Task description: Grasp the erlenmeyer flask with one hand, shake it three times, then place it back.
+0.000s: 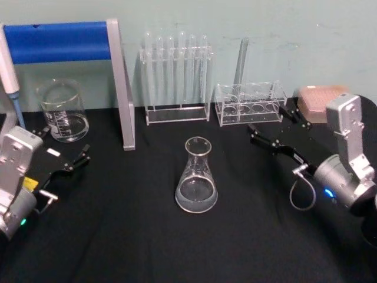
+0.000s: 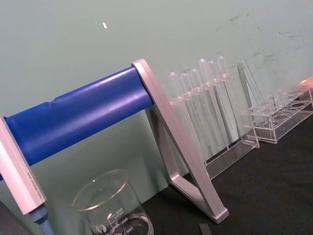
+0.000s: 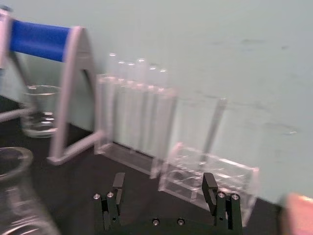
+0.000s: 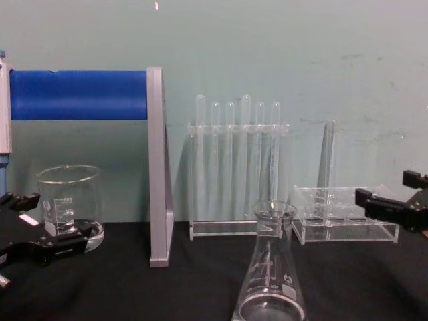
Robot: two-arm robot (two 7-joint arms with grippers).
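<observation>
The clear erlenmeyer flask (image 1: 197, 183) stands upright on the black table near the middle, free of both grippers; it also appears in the chest view (image 4: 271, 274) and at the edge of the right wrist view (image 3: 14, 196). My right gripper (image 1: 272, 125), the hand with the grey cable loop, hovers open to the flask's right and a little behind it, with nothing between its fingers (image 3: 209, 185). It enters the chest view from the right edge (image 4: 386, 188). My left gripper (image 1: 62, 144) hovers open at the far left, near the beaker.
A glass beaker (image 1: 62, 112) stands back left beside a grey stand with a blue bar (image 1: 59, 41). Behind the flask are a test tube rack (image 1: 175, 76) and a low clear rack (image 1: 250, 103) holding one tube. A pink box (image 1: 321, 100) sits back right.
</observation>
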